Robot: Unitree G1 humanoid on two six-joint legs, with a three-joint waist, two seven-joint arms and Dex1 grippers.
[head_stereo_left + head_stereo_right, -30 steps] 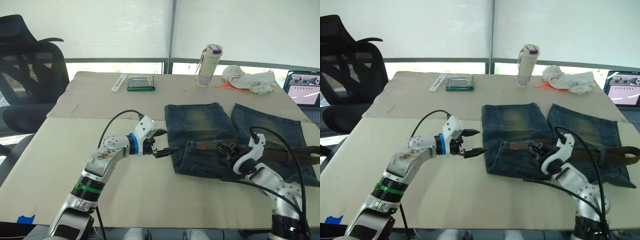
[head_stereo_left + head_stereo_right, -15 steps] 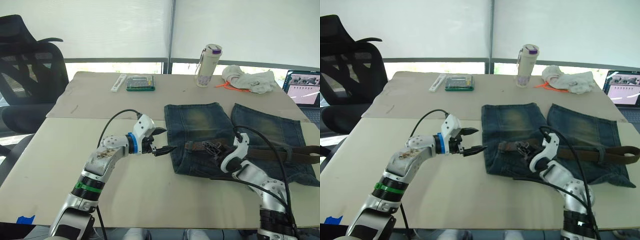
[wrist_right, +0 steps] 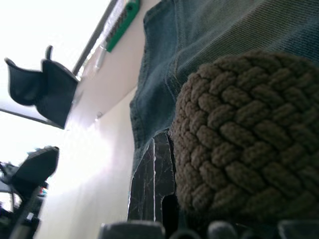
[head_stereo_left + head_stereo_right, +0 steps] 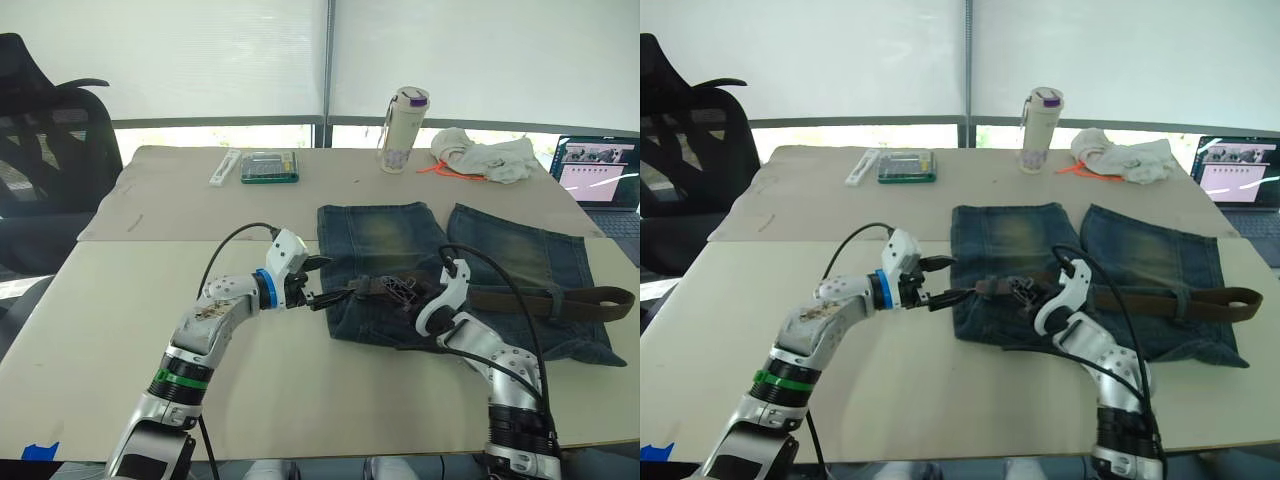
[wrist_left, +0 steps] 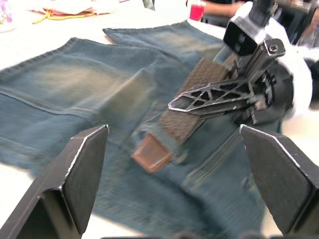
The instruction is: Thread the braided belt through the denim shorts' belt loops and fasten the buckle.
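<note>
Threading step in hand. Right claw [image 5: 219, 97] clamped on braided belt [image 5: 187, 117], tip emerging from belt loop [image 5: 158, 135]. Left claw [image 5: 174, 199] apart, facing tip. Next: left claw grips tip, draws belt through denim shorts [image 4: 380, 235].

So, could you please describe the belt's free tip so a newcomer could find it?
On the denim shorts, follow the braided belt along the waistband toward the left tool. Its tip is a smooth reddish-brown cap, unlike the woven strap.
</note>
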